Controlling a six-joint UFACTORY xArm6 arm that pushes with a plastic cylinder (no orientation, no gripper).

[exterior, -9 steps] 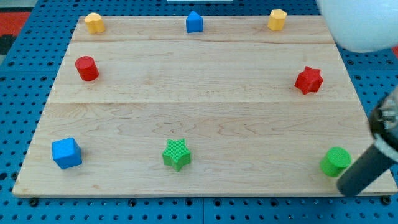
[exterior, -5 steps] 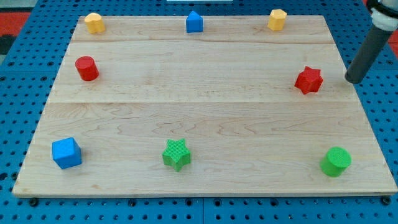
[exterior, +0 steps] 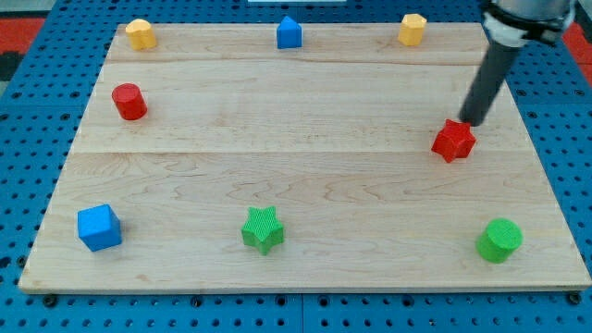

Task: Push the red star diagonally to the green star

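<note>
While my tip [exterior: 474,121] touches red star's [exterior: 453,141] upper-right edge, push barely begun; no hand, nothing held. Red star sits view's right on tabletop [exterior: 305,176]; green star [exterior: 263,229] well apart, lower-left. Whole diagonal left.

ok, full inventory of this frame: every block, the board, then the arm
red star: 1, red, the view's right, mid-height
green star: 1, green, bottom, left of centre
green cylinder: 1, green, bottom right corner
blue cube: 1, blue, bottom left corner
red cylinder: 1, red, left edge, upper half
yellow block: 1, yellow, top left corner; shape unclear
blue block: 1, blue, top centre, pointed top
yellow block: 1, yellow, top, right of centre; shape unclear
wooden board: 1, light wood, on a blue pegboard
my tip: 1, dark rod, at the red star's upper right edge, on the side away from the green star
</note>
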